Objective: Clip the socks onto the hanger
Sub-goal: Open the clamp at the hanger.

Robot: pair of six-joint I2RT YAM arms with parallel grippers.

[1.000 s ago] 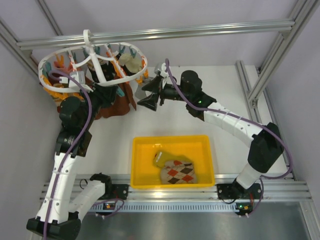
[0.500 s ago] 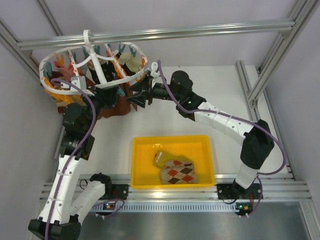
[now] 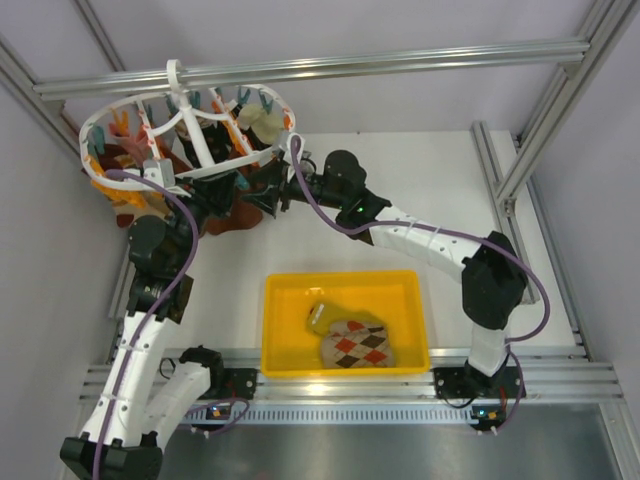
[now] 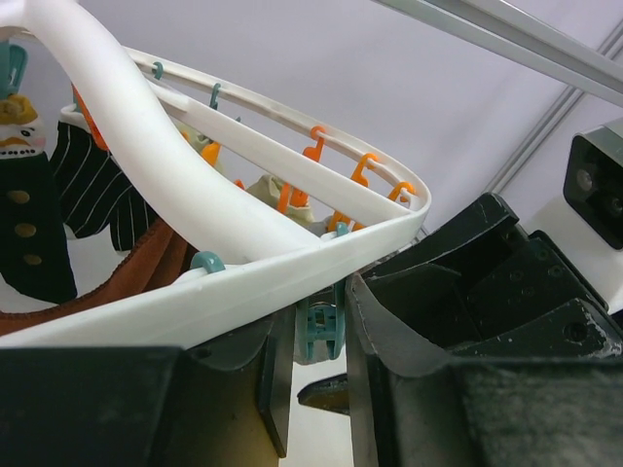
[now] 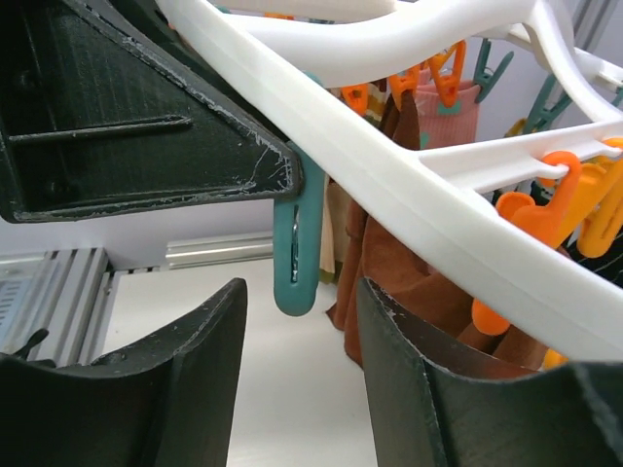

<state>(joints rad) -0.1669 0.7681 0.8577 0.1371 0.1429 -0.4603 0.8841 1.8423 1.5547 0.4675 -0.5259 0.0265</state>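
As my left gripper (image 4: pixel 321 311) clamps a teal clip (image 5: pixel 295 255) at the hanger's (image 4: pixel 292 268) five o'clock, my right gripper (image 5: pixel 302 302) beside it, fingers apart, sock (image 3: pixel 360 345) in bin (image 3: pixel 290 290) at six o'clock.

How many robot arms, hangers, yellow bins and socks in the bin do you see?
Robot arms: 2, the left arm and the right arm
White round hanger: 1
Yellow bin: 1
Argyle sock in the bin: 1
Mustard-yellow sock in the bin: 1
Total: 6
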